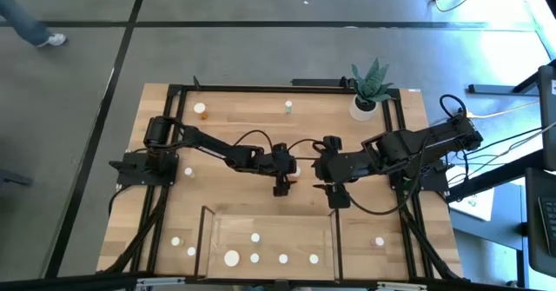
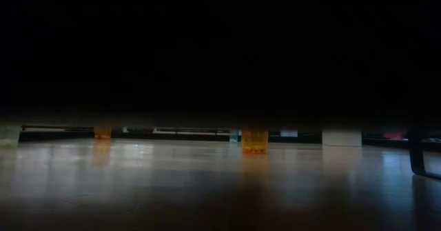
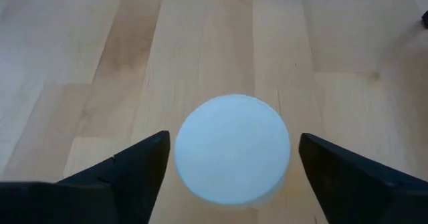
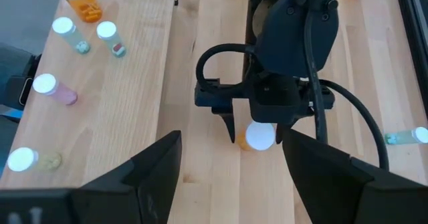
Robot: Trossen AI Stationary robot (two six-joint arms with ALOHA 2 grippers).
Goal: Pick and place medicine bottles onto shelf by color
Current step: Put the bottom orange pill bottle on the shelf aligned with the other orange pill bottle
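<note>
Left gripper point(image 1: 282, 189) sits mid-table point(image 1: 234, 109), jaws spread wide around a white-capped bottle point(image 3: 233, 148) with an orange body, not touching it. Right gripper point(image 1: 335, 201) hovers just beside it over bare wood, jaws open too and holding nothing. The shelf point(image 1: 269, 226) at the near edge has several bottles standing on it.

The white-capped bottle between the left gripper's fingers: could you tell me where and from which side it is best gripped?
Probably from straight above, closing on the round sides just below the cap. The bottle stands upright on the table with its white cap facing the left wrist camera, and the open left gripper already has a finger on either side, with small gaps to each.
</note>
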